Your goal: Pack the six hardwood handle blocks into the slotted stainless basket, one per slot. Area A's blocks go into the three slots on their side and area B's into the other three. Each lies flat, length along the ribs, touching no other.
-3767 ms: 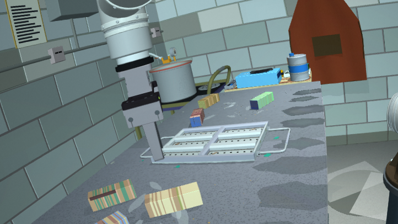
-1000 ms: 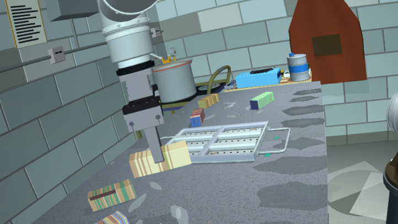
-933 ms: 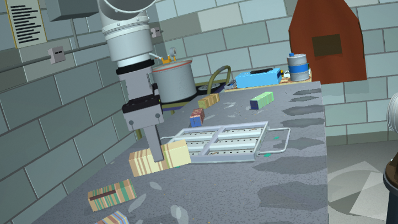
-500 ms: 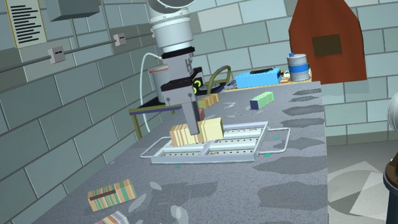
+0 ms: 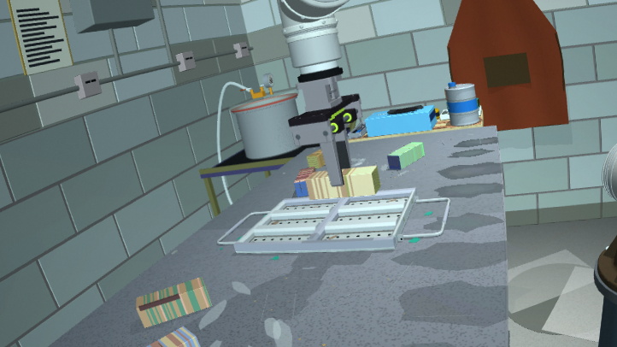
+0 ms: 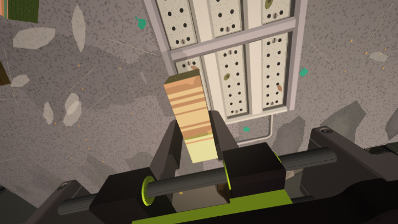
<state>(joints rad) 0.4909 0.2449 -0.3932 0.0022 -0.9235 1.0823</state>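
Note:
My gripper (image 5: 338, 181) has its two dark fingers clamped on the long sides of a striped tan and cream hardwood block (image 5: 344, 182), as the wrist camera shows (image 6: 194, 136), and carries it in the air above the near side of the slotted stainless basket (image 5: 330, 220). The basket's slots are empty. Other blocks lie on the table: a green one (image 5: 405, 155) beyond the basket, a tan one (image 5: 315, 159) and a red and blue one (image 5: 302, 181) behind the held block. A striped one (image 5: 173, 301) and another (image 5: 174, 339) lie at the near end.
Behind the work stand a grey pot (image 5: 265, 126) on a side table, a blue box (image 5: 400, 120) and a canister (image 5: 462, 104). The table's right edge drops off past the basket's wire handle (image 5: 432, 218). Open tabletop lies between the basket and the near blocks.

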